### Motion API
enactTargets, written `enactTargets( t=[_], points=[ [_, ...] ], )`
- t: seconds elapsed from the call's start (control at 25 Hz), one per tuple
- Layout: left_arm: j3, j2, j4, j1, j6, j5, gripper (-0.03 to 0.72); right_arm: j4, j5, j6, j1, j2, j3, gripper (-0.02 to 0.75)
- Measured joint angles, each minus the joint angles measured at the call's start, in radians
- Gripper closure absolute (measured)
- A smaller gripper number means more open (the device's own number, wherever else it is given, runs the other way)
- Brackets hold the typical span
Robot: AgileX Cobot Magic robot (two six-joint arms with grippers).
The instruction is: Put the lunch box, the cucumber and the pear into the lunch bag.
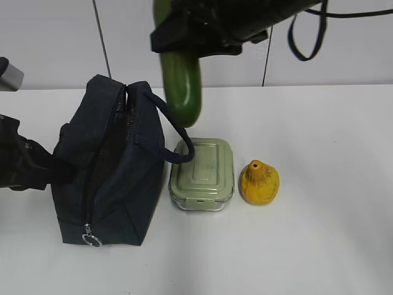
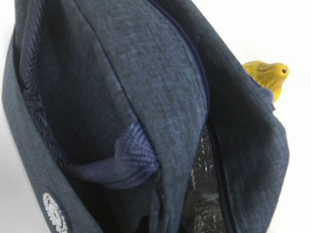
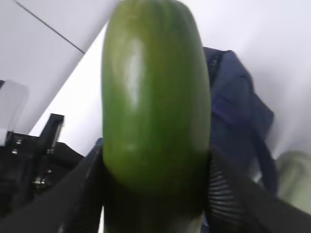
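Observation:
The dark navy lunch bag [image 1: 110, 178] stands at the left of the table, its top zipper parted. My left gripper [image 1: 37, 165] presses at the bag's left side, shut on its fabric. Its fingers are hidden in the left wrist view, which is filled by the lunch bag [image 2: 146, 73] and its silver lining [image 2: 204, 165]. My right gripper [image 1: 184, 37] is shut on the cucumber [image 1: 182, 86], which hangs upright above the gap between bag and lunch box [image 1: 201, 174]. The cucumber [image 3: 155, 97] fills the right wrist view. The pear [image 1: 258, 182] sits right of the box.
The white table [image 1: 319, 246] stretches to the right and front. A black cable loop [image 1: 307, 37] hangs from the right arm. A grey object [image 1: 9, 74] sits at the far left edge. The bag's ring pull [image 1: 91, 238] lies at its front bottom.

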Motion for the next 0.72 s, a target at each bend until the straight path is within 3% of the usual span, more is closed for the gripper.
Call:
enactTargets(
  t=[0.28,0.52,0.72],
  points=[
    [0.000,0.000,-0.031,0.000,0.001,-0.003,0.685,0.052,-0.141,-0.023,0.150,0.119,-0.058,0.339],
    [0.000,0.000,-0.036,0.000,0.002,-0.012,0.686,0.102,-0.196,-0.025,0.178,0.225,-0.091,0.339],
    [0.000,0.000,-0.036,0.000,0.003,-0.018,0.686,0.072,-0.200,-0.027,0.178,0.295,-0.091,0.339]
  ],
)
